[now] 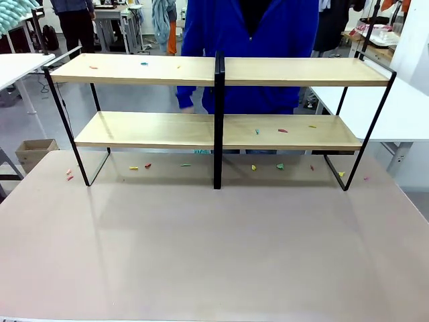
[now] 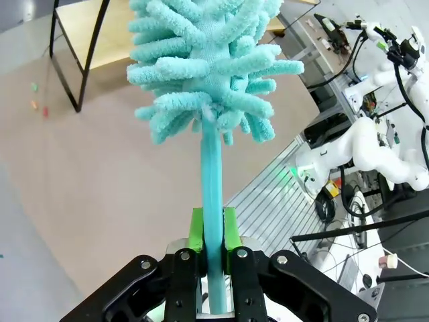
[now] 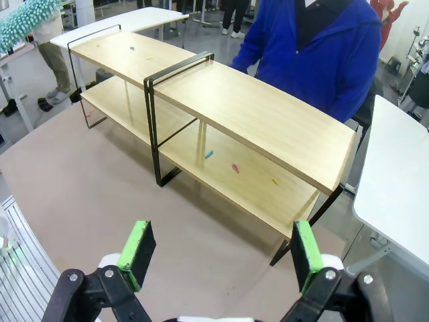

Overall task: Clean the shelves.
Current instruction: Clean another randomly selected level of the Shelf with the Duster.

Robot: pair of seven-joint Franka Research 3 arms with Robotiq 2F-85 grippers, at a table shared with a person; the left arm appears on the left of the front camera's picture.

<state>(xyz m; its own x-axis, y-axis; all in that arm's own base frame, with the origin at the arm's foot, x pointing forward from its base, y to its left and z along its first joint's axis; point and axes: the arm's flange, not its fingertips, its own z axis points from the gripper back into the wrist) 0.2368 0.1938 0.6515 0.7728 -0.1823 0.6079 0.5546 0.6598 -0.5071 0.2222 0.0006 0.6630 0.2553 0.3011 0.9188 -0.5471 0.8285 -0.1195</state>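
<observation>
The shelves [image 1: 221, 70] stand across the far half of the table, four light wooden boards in black frames. Small coloured scraps [image 1: 144, 64] lie on a top board, more scraps [image 1: 282, 130] on a lower board, and others on the table under it. In the left wrist view my left gripper [image 2: 213, 231] is shut on the handle of a teal fluffy duster [image 2: 208, 67], held off the table's left end, with a shelf corner [image 2: 80, 40] far ahead. My right gripper [image 3: 220, 249] is open and holds nothing, above the table short of the shelves [image 3: 255, 114].
A person in a blue jacket [image 1: 255, 27] stands close behind the shelves. White tables [image 1: 17, 64] flank the main table on both sides. A cardboard box [image 1: 35, 153] sits on the floor at the left. The near table [image 1: 214, 255] is bare.
</observation>
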